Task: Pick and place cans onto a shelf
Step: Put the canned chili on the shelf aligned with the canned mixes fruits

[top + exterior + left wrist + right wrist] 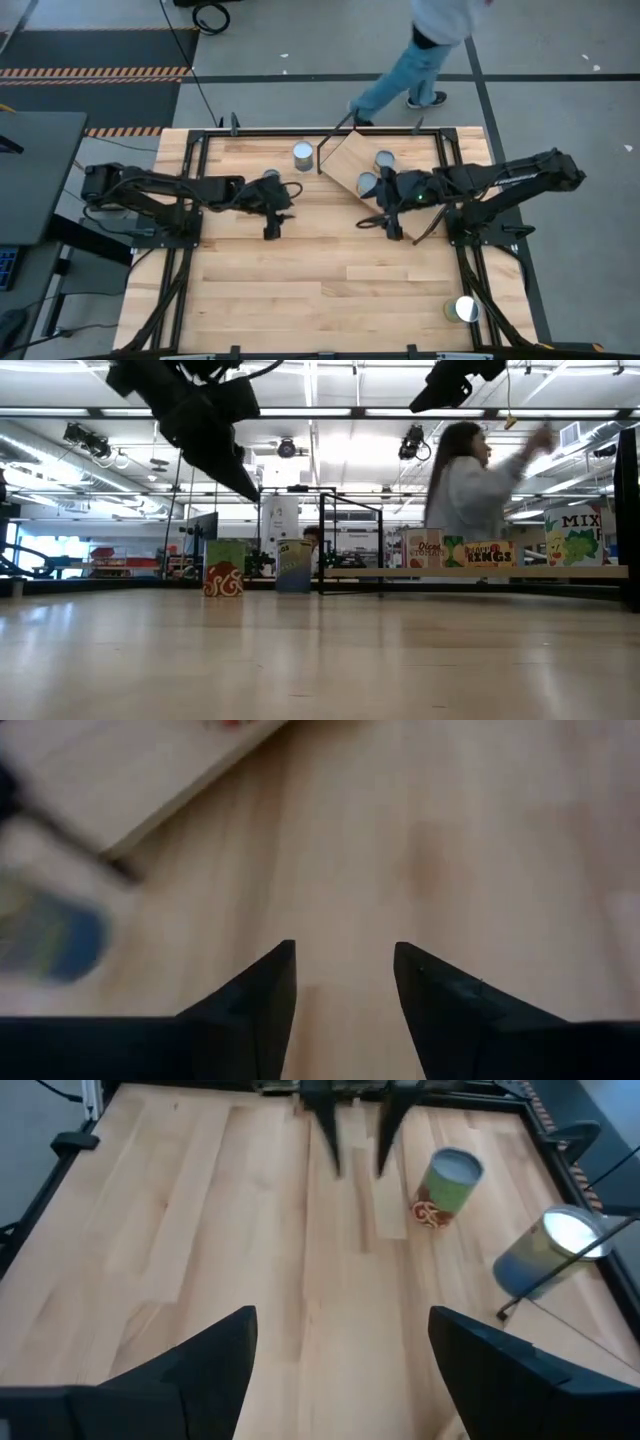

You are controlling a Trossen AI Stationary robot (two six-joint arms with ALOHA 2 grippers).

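The shelf (350, 160), a light board on a black wire frame, stands askew at the table's far middle, with at least three cans (384, 160) (367, 183) on it. Another can (302, 154) stands upright on the table left of the shelf; in the right wrist view (448, 1185) it has greenish and reddish sides. One more can (465, 309) stands near the table's near right corner. My left gripper (272, 226) (345, 980) hangs open and empty over bare table left of the shelf. My right gripper (380, 226) (340, 1360) is open and empty beside the shelf's near edge.
A person (420, 60) walks on the floor beyond the table's far edge. A black frame (190, 180) runs around the tabletop. In the low view, the shelf board (560, 572) carries labelled cans (428, 548). The table's near half is bare wood (320, 290) except for one can.
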